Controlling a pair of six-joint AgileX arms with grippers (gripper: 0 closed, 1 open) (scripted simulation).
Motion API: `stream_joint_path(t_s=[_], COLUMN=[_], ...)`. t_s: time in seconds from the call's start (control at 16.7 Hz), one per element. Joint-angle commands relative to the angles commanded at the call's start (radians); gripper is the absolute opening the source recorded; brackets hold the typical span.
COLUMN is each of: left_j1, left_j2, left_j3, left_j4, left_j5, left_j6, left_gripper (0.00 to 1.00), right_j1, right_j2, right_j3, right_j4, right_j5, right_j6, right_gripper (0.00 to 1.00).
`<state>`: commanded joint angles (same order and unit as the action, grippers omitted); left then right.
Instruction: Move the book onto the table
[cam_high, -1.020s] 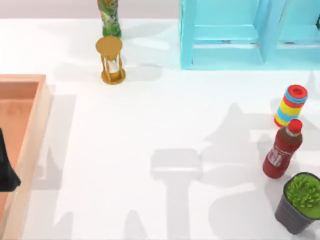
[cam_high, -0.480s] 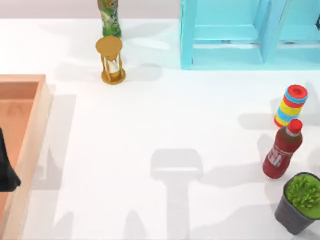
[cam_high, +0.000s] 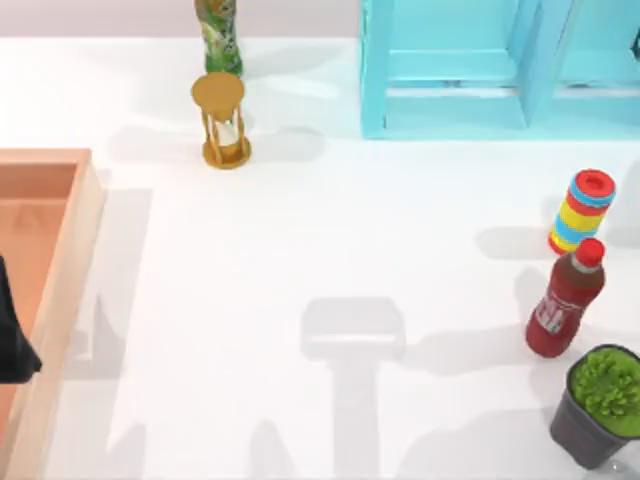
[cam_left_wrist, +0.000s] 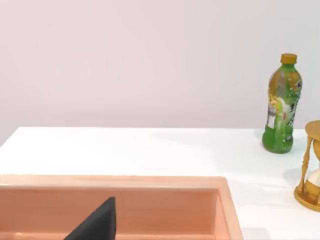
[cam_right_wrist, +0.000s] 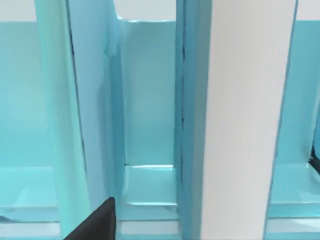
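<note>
At the shelf unit (cam_right_wrist: 145, 100), the right jaws face the book (cam_right_wrist: 245, 125), which stands upright in a compartment with its page edges outward. They are probably lined up for a grasp, though I cannot tell if they are wide or narrow. The left jaws hang parked over the tray (cam_high: 40, 157), and I cannot tell their gap either. The counter (cam_high: 330, 250) lies bare in the middle.

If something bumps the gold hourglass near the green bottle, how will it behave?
The hourglass stands tall on a small round base, so it would probably tip rather than slide. Its thin posts and glass bulbs look fragile.
</note>
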<state>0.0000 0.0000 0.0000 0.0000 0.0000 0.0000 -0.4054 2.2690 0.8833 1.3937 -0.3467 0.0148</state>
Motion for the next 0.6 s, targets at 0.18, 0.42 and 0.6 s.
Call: stream_joint_path(t_s=[0.18, 0.42, 0.6], left_j1=[0.0, 0.0, 0.0], left_j2=[0.0, 0.0, 0.0], left_j3=[0.0, 0.0, 0.0], left_j4=[0.0, 0.0, 0.0], left_j5=[0.0, 0.0, 0.0], left_j6=[0.0, 0.0, 0.0], left_gripper=[1.0, 1.0, 1.0], right_j1=[0.026, 0.064, 0.07], right_j2=[0.006, 0.046, 0.111], right_j3=[0.039, 0.233, 0.397], right_j4=[-0.035, -0.2, -0.294], right_j5=[0.024, 0.069, 0.077], right_j6=[0.0, 0.001, 0.0], right_gripper=[1.0, 1.0, 1.0])
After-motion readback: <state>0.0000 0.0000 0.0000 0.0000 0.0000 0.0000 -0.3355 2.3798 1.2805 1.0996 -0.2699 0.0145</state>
